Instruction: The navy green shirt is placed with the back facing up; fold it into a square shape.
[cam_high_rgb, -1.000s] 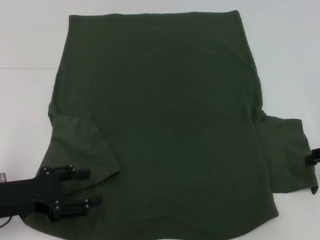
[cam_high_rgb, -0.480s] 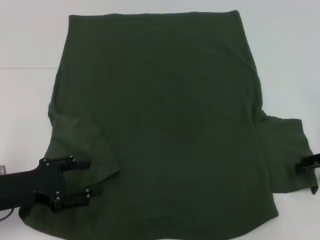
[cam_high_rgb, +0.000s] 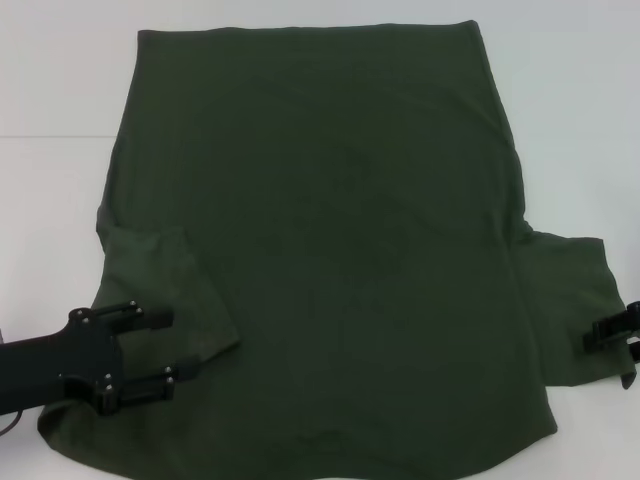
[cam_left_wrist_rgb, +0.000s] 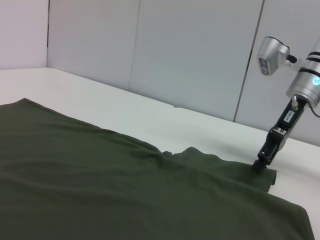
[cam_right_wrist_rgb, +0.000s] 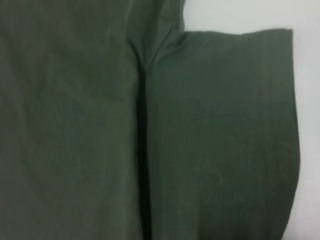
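The navy green shirt (cam_high_rgb: 330, 250) lies flat on the white table, plain side up, hem at the far end. Its left sleeve (cam_high_rgb: 165, 275) is folded in over the body. Its right sleeve (cam_high_rgb: 570, 300) lies spread out to the side. My left gripper (cam_high_rgb: 180, 342) is open, low over the shirt's near left corner beside the folded sleeve, holding nothing. My right gripper (cam_high_rgb: 596, 337) reaches in from the right edge at the right sleeve's outer hem. The left wrist view shows it (cam_left_wrist_rgb: 262, 165) tip-down on that hem. The right wrist view shows the sleeve (cam_right_wrist_rgb: 225, 125) and body (cam_right_wrist_rgb: 75, 125).
Bare white table (cam_high_rgb: 50, 200) lies left of the shirt and beyond it (cam_high_rgb: 560, 90). Grey wall panels (cam_left_wrist_rgb: 190, 55) stand behind the table in the left wrist view. The shirt's near edge runs to the bottom of the head view.
My left gripper has drifted a little farther from me and slightly left, still open. My right gripper has moved inward from the right edge onto the right sleeve's hem.
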